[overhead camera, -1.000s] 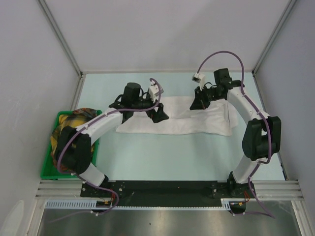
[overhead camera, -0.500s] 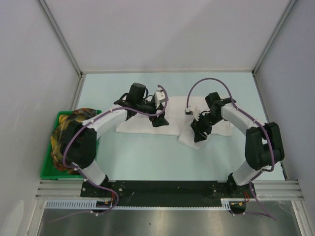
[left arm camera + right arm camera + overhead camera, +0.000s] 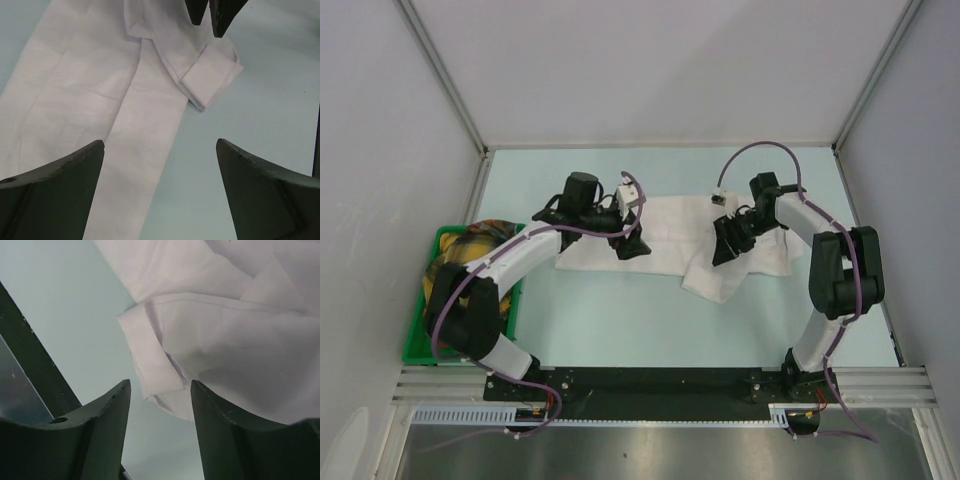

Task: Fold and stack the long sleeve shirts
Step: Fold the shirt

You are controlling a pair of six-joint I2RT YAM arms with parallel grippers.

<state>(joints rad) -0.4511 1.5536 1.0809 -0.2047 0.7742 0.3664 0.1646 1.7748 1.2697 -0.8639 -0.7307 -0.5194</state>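
Half-folded long sleeve shirt point(image 3: 665, 238); left gripper point(image 3: 629, 245) and right gripper point(image 3: 723, 252) hover over it, jaws apart (both empty), placed for regrasping.

The left gripper point(image 3: 160, 141) hangs, jaws wide apart, over the long sleeve shirt point(image 3: 85, 95); its cuff point(image 3: 210, 82) lies on the bench point(image 3: 272, 85).

white wrinkled cloth shirt point(image 3: 670, 238): lying across the middle of the pale teal table point(image 3: 650, 320)
green plastic bin point(image 3: 420, 350): at the table's left edge, apart from the shirt
patterned cloth bundle point(image 3: 485, 232): in the bin
left gripper point(image 3: 628, 246): over the shirt's left half
right gripper point(image 3: 724, 250): over its right half
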